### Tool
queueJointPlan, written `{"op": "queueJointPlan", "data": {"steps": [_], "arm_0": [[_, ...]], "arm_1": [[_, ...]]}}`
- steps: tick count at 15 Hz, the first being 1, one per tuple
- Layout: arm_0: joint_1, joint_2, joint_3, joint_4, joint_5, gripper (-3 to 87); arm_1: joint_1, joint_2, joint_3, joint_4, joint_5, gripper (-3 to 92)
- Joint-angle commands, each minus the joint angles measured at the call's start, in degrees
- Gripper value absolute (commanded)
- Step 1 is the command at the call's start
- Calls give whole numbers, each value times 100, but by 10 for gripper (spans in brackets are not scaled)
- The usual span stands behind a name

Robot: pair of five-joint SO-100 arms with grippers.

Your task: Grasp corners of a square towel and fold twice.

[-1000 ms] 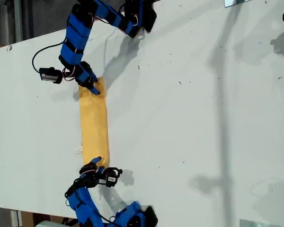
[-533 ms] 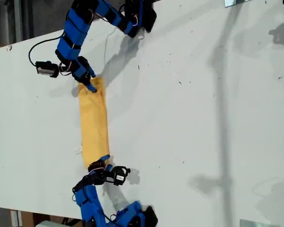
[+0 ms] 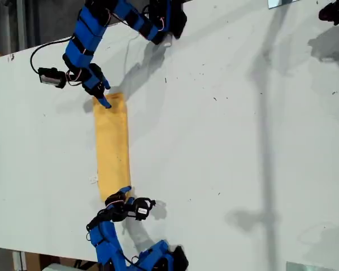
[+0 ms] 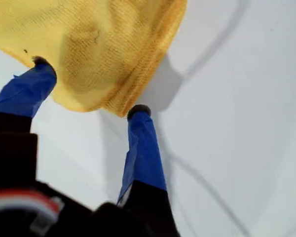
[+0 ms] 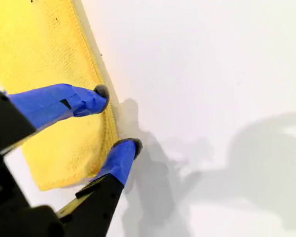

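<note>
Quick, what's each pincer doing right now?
My first pincer: open, its tips astride the end of the towel, holding nothing.
My second pincer: open, straddling the towel's folded edge, not clamped.

A white table (image 3: 226,130) fills the exterior view, flecked with small dark specks (image 3: 214,99) and crossed by grey shadows (image 3: 264,113).

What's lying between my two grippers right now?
Only the towel, folded into a long strip: the exterior view shows it running from my first gripper to my second gripper.
</note>
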Motion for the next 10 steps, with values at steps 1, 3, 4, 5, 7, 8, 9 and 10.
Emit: {"op": "queueJointPlan", "data": {"steps": [1, 3, 4, 5, 7, 8, 9, 10], "arm_0": [[-387, 1248, 527, 79, -62, 144], [-712, 3261, 1397, 167, 44, 144], [-721, 4298, 1837, 308, 53, 143], [-694, 5414, 2391, 448, -9, 142], [-729, 8385, 3683, 1230, -220, 141], [-791, 10028, 4192, 1907, -299, 141], [-905, 10441, 4500, 2276, -378, 140], [-756, 10433, 4869, 2074, -545, 140]], "arm_1": [[105, -1406, -1705, 396, -211, 337], [246, -2224, -2558, 686, -325, 339], [299, -2338, -2654, 703, -369, 340], [343, -2399, -2663, 721, -396, 340], [404, -2522, -2646, 809, -404, 330], [439, -2663, -2672, 879, -413, 229], [519, -2777, -2681, 976, -369, 0], [598, -2804, -2531, 1002, -334, 0]]}}
